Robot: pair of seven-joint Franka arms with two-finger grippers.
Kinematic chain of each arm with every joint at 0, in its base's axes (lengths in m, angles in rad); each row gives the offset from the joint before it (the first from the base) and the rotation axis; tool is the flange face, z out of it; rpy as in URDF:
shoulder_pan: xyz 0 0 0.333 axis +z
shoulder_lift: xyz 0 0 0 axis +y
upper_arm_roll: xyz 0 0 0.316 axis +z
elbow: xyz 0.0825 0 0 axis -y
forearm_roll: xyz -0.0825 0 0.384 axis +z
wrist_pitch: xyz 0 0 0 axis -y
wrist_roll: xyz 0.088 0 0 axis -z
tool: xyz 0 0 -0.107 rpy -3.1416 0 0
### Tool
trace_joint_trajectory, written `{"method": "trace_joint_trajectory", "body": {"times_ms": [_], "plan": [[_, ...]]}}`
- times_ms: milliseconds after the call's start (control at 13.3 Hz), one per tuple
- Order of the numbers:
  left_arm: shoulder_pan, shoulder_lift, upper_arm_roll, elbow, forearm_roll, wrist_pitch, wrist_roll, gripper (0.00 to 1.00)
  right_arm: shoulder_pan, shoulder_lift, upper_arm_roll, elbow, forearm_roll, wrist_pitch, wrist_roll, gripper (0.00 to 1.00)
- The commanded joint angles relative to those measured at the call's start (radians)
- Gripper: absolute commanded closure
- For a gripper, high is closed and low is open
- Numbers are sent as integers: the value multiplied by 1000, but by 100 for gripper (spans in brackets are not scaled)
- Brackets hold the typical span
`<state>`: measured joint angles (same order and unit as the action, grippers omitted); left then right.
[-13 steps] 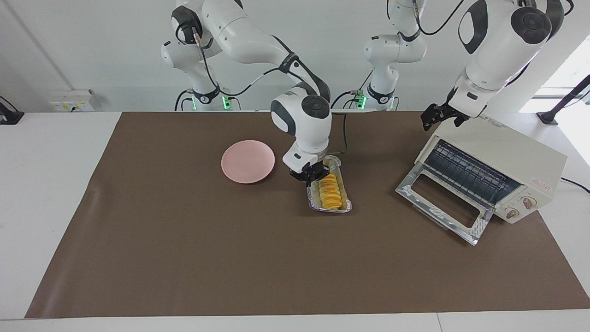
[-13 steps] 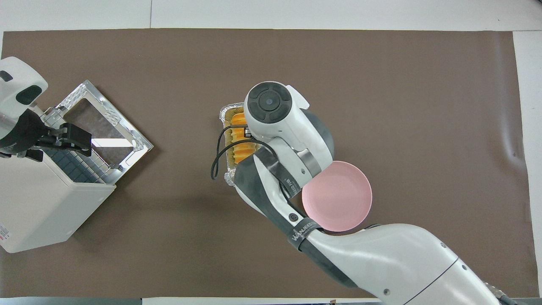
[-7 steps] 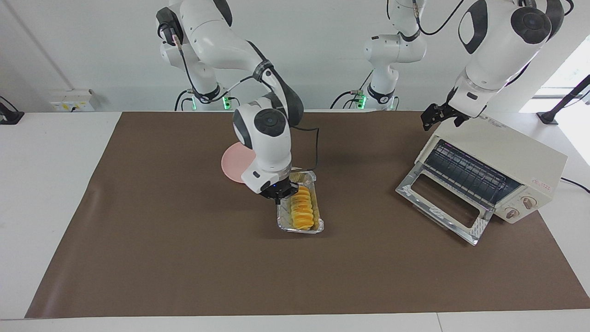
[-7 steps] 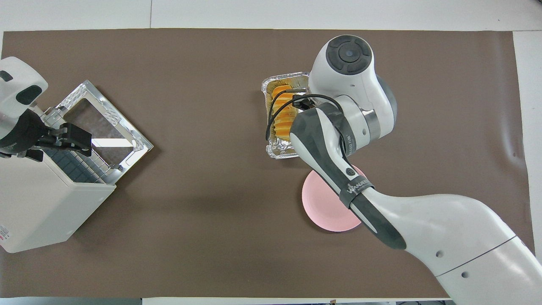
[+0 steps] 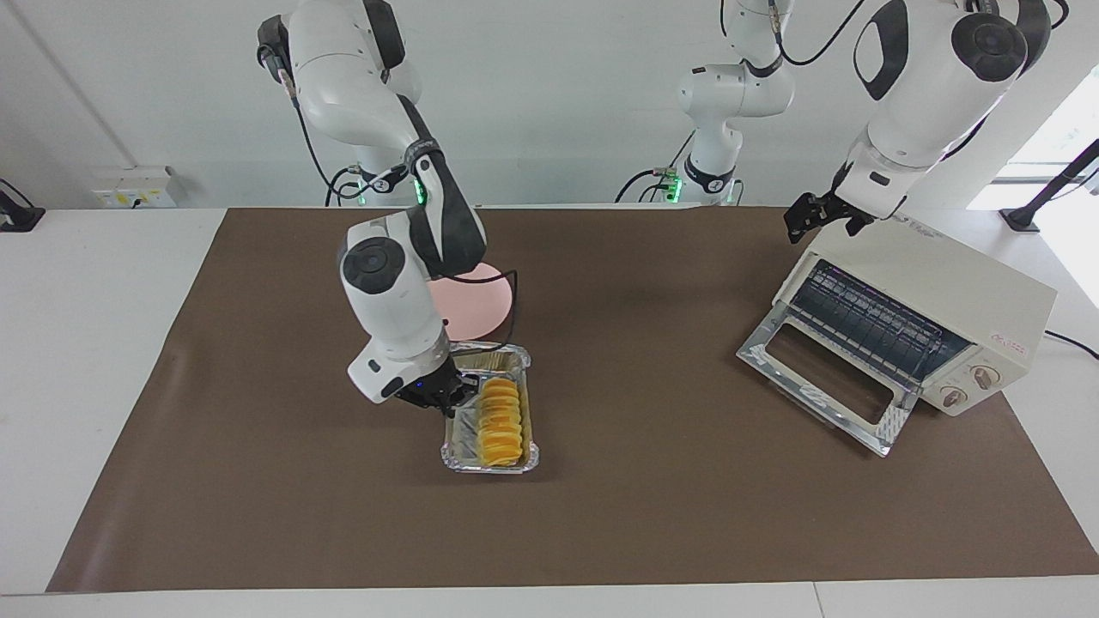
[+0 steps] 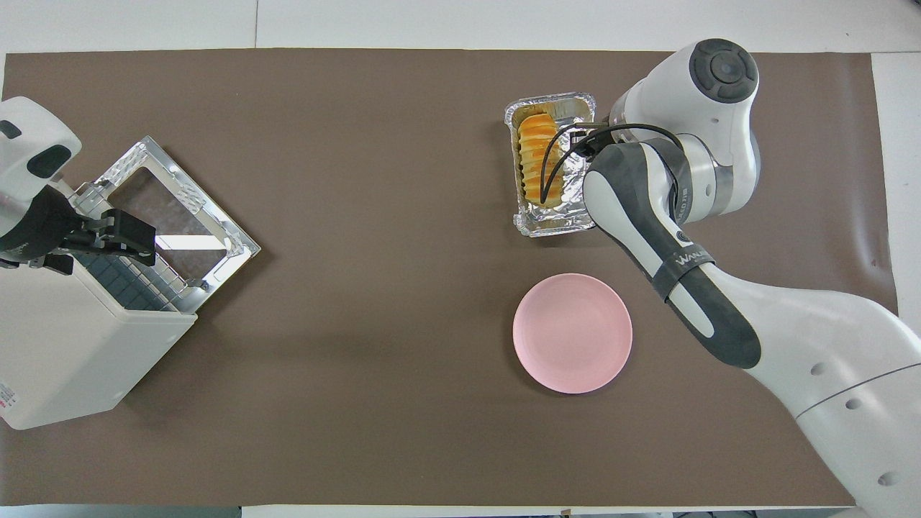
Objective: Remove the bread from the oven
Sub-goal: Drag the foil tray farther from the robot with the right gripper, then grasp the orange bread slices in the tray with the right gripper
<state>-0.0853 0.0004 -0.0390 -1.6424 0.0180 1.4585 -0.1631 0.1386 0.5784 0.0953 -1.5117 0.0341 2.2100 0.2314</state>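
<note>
At the lower middle of the facing view, the right end effector (image 5: 448,397) sits low at the side rim of a foil tray (image 5: 458,446), its fingers pinched together on that rim. The bread (image 5: 500,421) lies lengthwise inside the tray, out of the oven (image 5: 944,292), which stands at the right edge of that frame with its glass door dropped open and its wire rack bare. In the overhead view the tray (image 6: 568,216) shows at upper centre-right with the bread (image 6: 536,158) in it, and a pink plate (image 6: 573,333) lies below it in the frame, apart from the tray. The tray seems to rest on the brown tabletop (image 5: 687,515), though contact is hard to judge. The left end effector (image 5: 816,219) hangs at the oven's top corner, upper right of the facing view; its fingers are spread.
</note>
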Motion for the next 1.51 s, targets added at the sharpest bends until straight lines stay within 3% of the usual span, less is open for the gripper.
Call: {"method": "trace_joint_trajectory", "body": {"times_ms": [0,75,151,226,527,753,979,1431], "plan": [[1,-4,2,-5,-15,8,13,0,-34,-6,12,-53,24,60,-72,100],[1,-4,2,-4,-15,8,13,0,-37,-5,12,-53,21,62,-76,100],[1,-4,2,-5,-15,8,13,0,-39,-3,11,-54,15,63,-78,76],[1,-4,2,-5,-15,8,13,0,-40,-3,9,-57,12,59,-78,1],[1,-4,2,-7,-15,8,11,0,-42,-18,8,-30,10,-42,-75,0],[-1,-7,2,-8,-15,8,11,0,-25,-8,6,69,3,-183,-34,0],[-1,-7,2,-7,-15,8,13,0,42,40,6,195,-95,-268,84,0],[-1,-7,2,-7,-15,8,13,0,75,100,4,211,-141,-211,134,0]]}}
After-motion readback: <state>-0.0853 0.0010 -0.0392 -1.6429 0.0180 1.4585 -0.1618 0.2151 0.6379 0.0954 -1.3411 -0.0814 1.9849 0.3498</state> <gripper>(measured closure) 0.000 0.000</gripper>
